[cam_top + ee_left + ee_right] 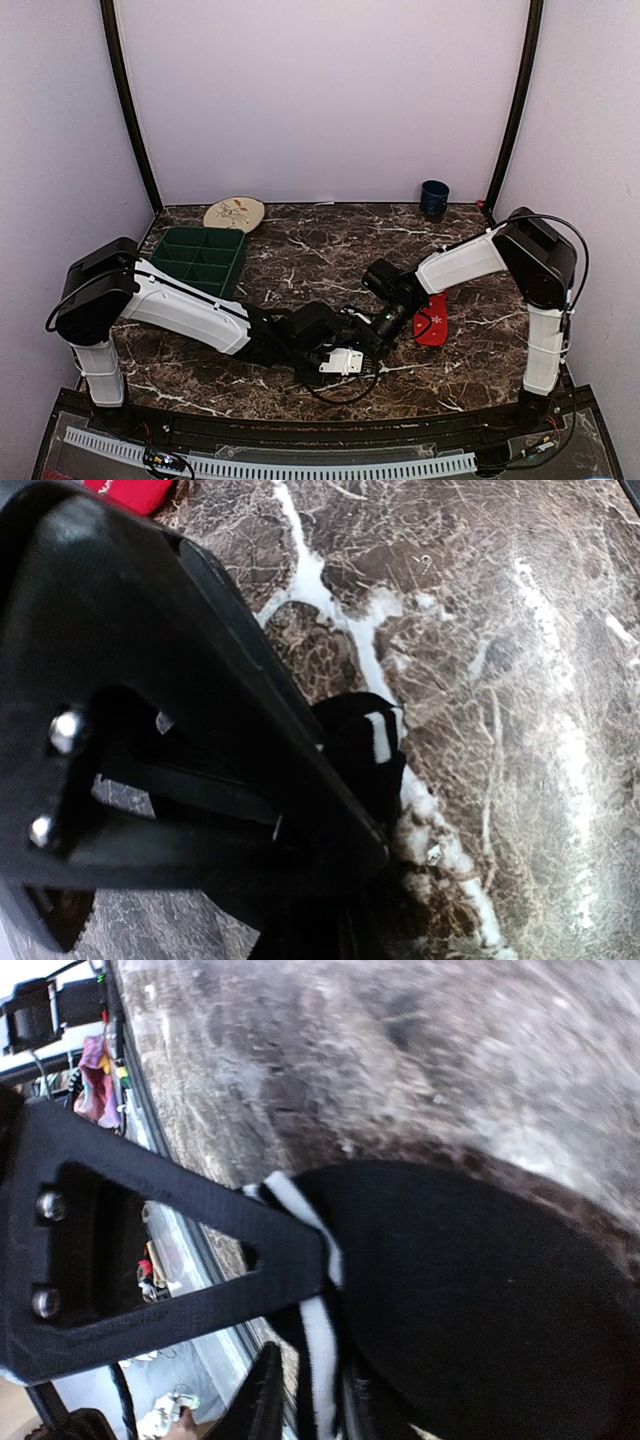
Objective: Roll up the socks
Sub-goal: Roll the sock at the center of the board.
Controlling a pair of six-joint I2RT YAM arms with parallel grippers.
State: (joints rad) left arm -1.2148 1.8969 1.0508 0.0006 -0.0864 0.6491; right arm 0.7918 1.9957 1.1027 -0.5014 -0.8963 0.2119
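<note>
Lying bunched near the middle of the bench's front edge: black sock (470, 1290), with its white-striped cuff at one end. Red sock (433, 320) lies flat just right of it, toward the right edge and close beside the right arm's wrist; cannot tell if they touch.

Bench (300, 250) is dark brown marble pattern with white veins. Lilac walls stand on three sides, with black poles at the back corners. Green tray (200, 258) with compartments sits near the back left. Plate (234, 213) is at the back edge, left of middle. Blue cup (434, 198) is near the back right corner.

Right gripper (300, 1310): the striped cuff runs between its two fingers and the gap is narrow; cannot tell whether it clamps the cuff or only brackets it. Left gripper (350, 880): one finger lies over the black sock and the other is mostly hidden, and the gap is narrow; cannot tell whether it grips. From above, both grippers meet at the black sock, which they mostly hide.
</note>
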